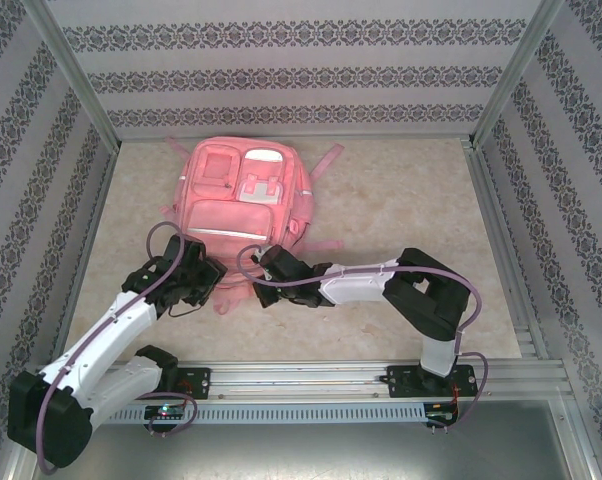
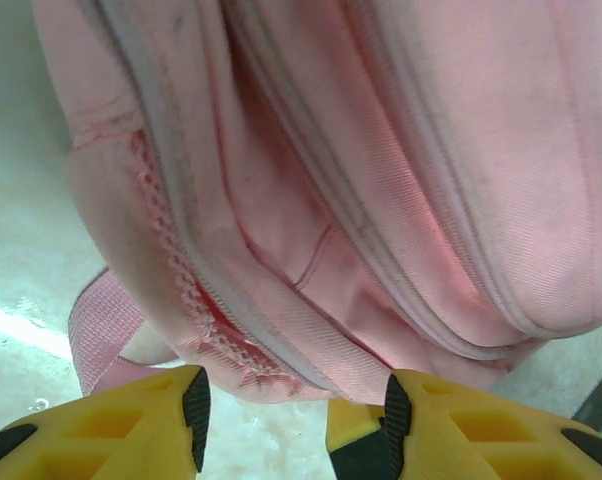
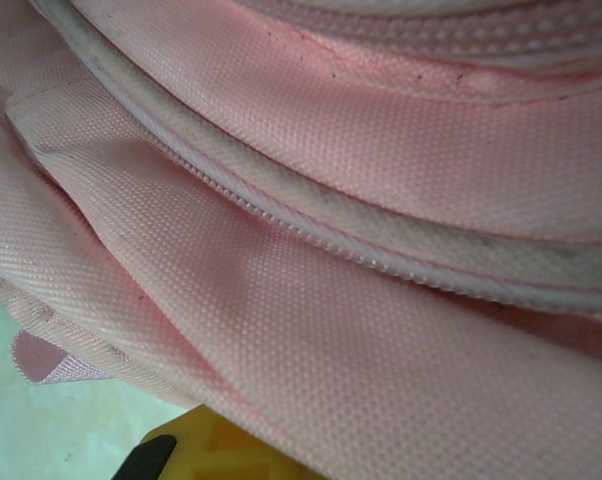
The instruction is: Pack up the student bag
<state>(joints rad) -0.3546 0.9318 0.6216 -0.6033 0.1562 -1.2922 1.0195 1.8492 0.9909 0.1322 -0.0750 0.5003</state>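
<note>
Fingers (image 2: 131,425) of the left gripper (image 2: 293,410) stood apart, with the student bag (image 1: 243,195) flat on the table (image 1: 411,210) just ahead of their tips. I saw the right gripper (image 1: 269,262) closed against its fabric; whether it pinched any, I couldn't tell.

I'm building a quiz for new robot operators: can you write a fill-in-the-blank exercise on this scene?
1. The student bag is ___ in colour.
2. It lies on the table with its front pockets facing ___.
3. The jaws of the left gripper stand ___.
4. Its fingers are ___ with black pads.
Missing words: pink; up; open; yellow.
</note>
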